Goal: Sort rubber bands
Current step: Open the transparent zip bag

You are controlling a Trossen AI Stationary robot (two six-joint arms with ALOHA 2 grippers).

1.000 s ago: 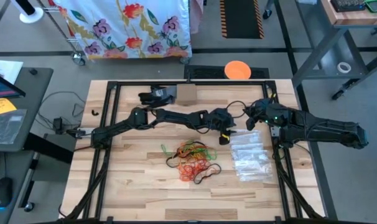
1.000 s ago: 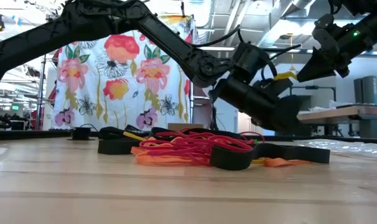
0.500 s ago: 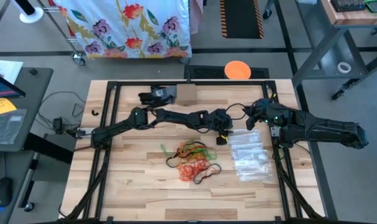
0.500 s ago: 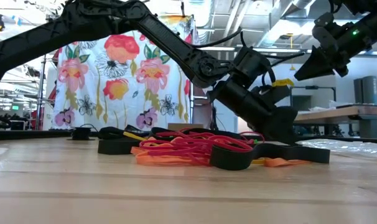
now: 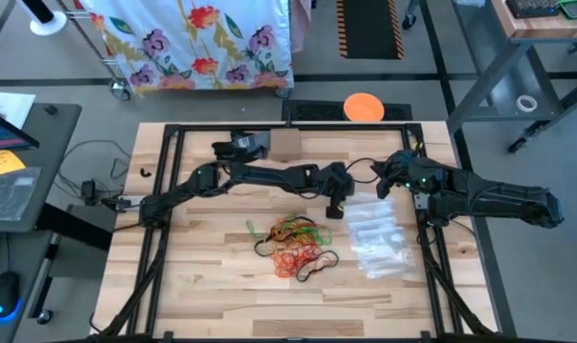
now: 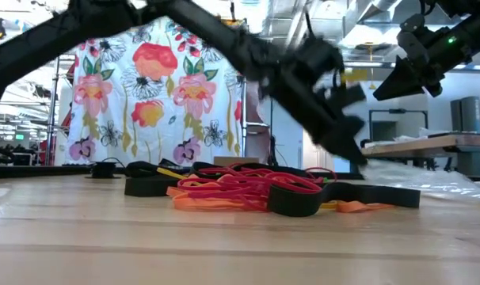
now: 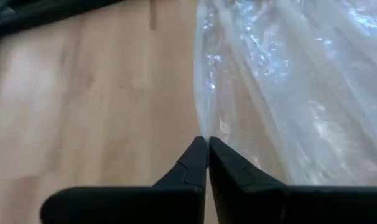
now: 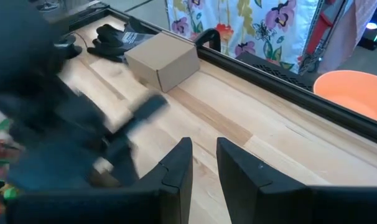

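Fingers of my left gripper [image 7: 206, 144] are pinched together on the edge of the clear crinkled plastic zip bags [image 7: 282, 81], beside the bare wooden table [image 7: 83, 106]. Right gripper [image 8: 204, 152] hangs near the table's far edge with a narrow gap between its fingers, holding nothing, well to the right of a small tan cardboard box [image 8: 162, 59]. The tangled pile of red, orange, green and dark rubber bands [image 5: 293, 243] lies untouched mid-table, just beside the bags. I judge this the bag-fetching step; next I need to lift one bag free without dragging the whole stack.
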